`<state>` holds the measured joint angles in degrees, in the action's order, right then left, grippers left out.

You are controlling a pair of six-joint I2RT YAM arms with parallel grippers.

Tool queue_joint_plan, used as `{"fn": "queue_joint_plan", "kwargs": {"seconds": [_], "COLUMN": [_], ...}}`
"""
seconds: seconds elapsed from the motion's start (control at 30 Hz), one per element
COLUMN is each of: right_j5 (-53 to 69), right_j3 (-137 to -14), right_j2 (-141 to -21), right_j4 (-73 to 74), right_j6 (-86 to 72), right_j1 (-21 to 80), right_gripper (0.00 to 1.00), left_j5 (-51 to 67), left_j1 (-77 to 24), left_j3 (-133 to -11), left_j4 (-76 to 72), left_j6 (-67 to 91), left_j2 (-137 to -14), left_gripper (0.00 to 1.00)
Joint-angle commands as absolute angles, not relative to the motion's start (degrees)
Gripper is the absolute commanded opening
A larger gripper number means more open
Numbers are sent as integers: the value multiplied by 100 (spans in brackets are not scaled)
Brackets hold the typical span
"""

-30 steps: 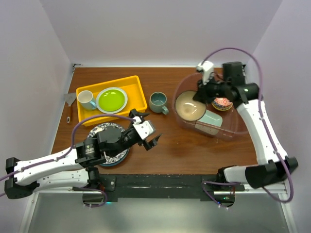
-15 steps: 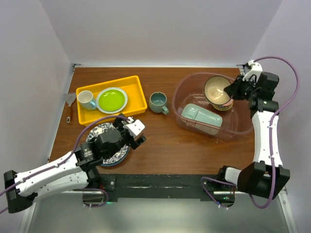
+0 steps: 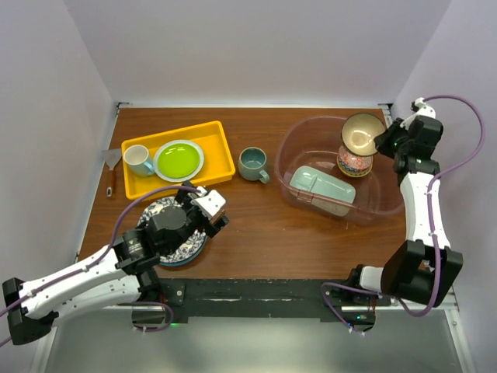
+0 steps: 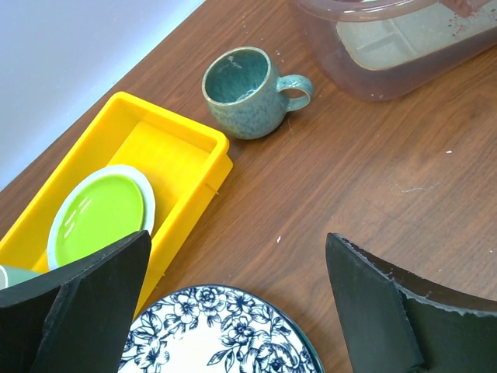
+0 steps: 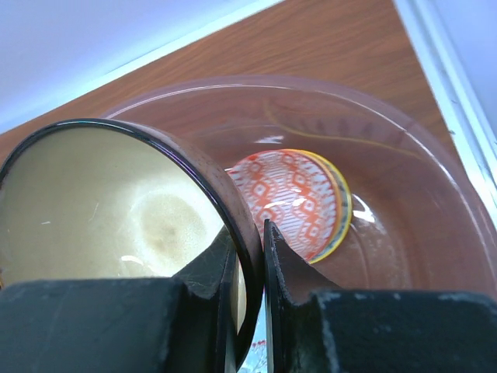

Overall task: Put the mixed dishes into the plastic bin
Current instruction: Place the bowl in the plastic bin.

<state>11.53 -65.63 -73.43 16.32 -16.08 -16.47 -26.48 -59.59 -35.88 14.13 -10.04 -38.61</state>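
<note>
My right gripper [image 3: 378, 142] [image 5: 250, 233] is shut on the rim of the tan bowl [image 3: 361, 132] [image 5: 116, 210]. It holds the bowl tilted on edge over the far right of the plastic bin [image 3: 291, 155] [image 5: 411, 194]. Below the bowl, a red-patterned dish [image 3: 355, 164] [image 5: 291, 194] and the mint-green divided tray [image 3: 322, 189] lie inside the bin. My left gripper [image 3: 213, 206] [image 4: 237, 237] is open with nothing between its fingers, over the far edge of the blue-patterned plate [image 3: 172, 233] [image 4: 225, 334]. The grey-green mug [image 3: 252, 163] [image 4: 245, 92] stands upright on the table, left of the bin.
A shallow yellow tray [image 3: 213, 144] [image 4: 167, 148] at the back left holds a lime-green plate [image 3: 178, 160] [image 4: 101, 217] and a white cup [image 3: 138, 159]. A small scraper [image 3: 113, 167] lies left of it. Walls close off the left, back and right sides.
The right gripper has carried the tan bowl across from above the bin's left side and swung it to the far right, tilting it on edge. The left arm has drawn back over the blue-patterned plate.
</note>
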Motion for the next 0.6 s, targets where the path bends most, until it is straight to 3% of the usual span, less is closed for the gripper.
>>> {"fn": "queue_joint_plan", "kwargs": {"seconds": [0.0, 0.47, 0.57], "right_j5": [440, 194, 123], "right_j3": [-6452, -6434, -6442], "right_j2": [-7488, -8613, -8736], "right_j4": [651, 176, 158], "right_j6": [-2092, -2048, -2022], "right_j1": [-1670, -1661, -1661], "right_gripper": [0, 0, 8], "left_j5": [-2707, -2698, -2689], "left_j1": [-5898, -5827, -5818], "left_j3": [-3568, -3542, -3533], "left_j4": [1231, 1213, 1204], "left_j6": [-1002, -1002, -1011], "left_j2": [-3692, -3674, -3683], "left_gripper": [100, 100, 100]}}
